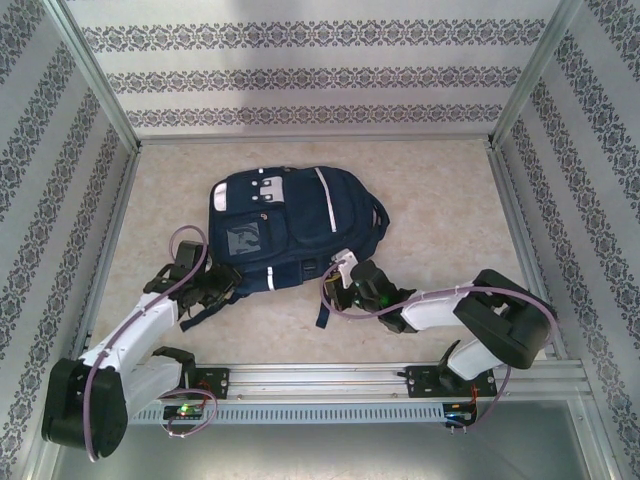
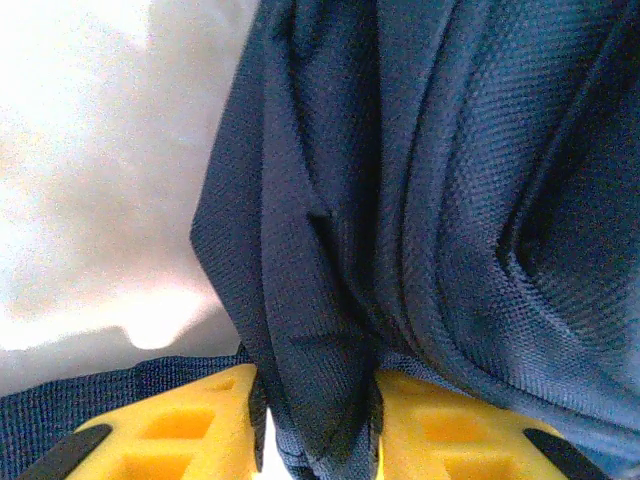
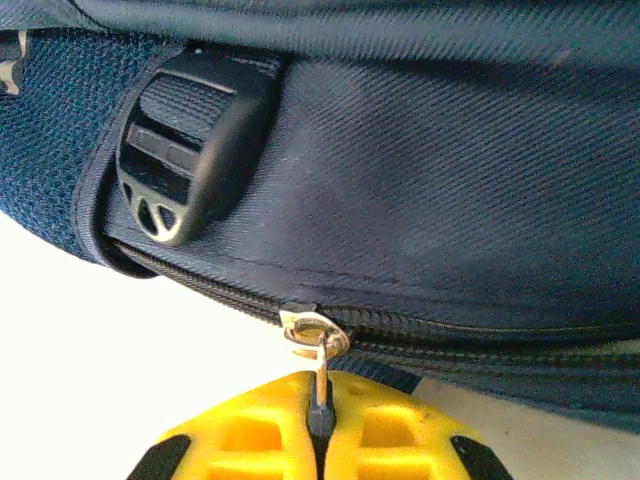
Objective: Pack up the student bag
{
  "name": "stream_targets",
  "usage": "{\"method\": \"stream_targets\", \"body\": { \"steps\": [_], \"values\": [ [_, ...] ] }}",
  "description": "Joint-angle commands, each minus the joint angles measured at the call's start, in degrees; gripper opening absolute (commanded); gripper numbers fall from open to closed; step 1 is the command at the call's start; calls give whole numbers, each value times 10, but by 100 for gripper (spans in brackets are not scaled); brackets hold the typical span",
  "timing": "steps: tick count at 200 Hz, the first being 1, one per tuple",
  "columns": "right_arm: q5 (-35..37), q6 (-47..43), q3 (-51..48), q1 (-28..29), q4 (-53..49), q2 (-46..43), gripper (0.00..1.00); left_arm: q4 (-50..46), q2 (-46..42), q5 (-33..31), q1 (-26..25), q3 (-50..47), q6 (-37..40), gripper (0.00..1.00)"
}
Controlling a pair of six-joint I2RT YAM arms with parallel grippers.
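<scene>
The student bag [image 1: 290, 222], navy with white stripes, lies flat in the middle of the table. My left gripper [image 1: 222, 285] is at its near left corner. Up close, a fold of the bag's navy fabric [image 2: 320, 330] is pinched between the left gripper's [image 2: 318, 405] yellow fingers [image 2: 180, 430]. My right gripper [image 1: 345, 285] is at the bag's near edge. It is shut [image 3: 320, 400] on the metal zipper pull [image 3: 318, 345] of a partly open zip. A black strap buckle [image 3: 185, 140] sits just up and left of the pull.
Patterned walls and aluminium posts [image 1: 100, 90] enclose the table on three sides. A metal rail [image 1: 330, 380] runs along the near edge between the arm bases. A dark strap [image 1: 325, 308] trails from the bag toward the rail.
</scene>
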Motion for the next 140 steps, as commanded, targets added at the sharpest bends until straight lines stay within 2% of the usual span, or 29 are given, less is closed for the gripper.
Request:
{"method": "stream_targets", "body": {
  "steps": [1,46,73,96,105,124,140],
  "values": [
    [43,-18,25,-8,-99,-20,0,-2,18,-92,-1,16,9,31],
    [50,-27,30,-32,-187,-60,0,-16,81,-131,0,65,8,30],
    [69,1,37,-52,-250,-82,0,-13,114,-135,15,95,6,26],
    [28,-11,46,-53,-281,-97,0,-11,115,-129,23,119,8,26],
    [18,0,56,-44,-297,-102,0,-20,104,-126,23,129,16,31],
    [3,33,101,-25,-361,-91,0,-60,62,-128,24,146,25,54],
    [9,64,104,6,-348,-91,0,-87,19,-115,22,148,24,64]
  ]
}}
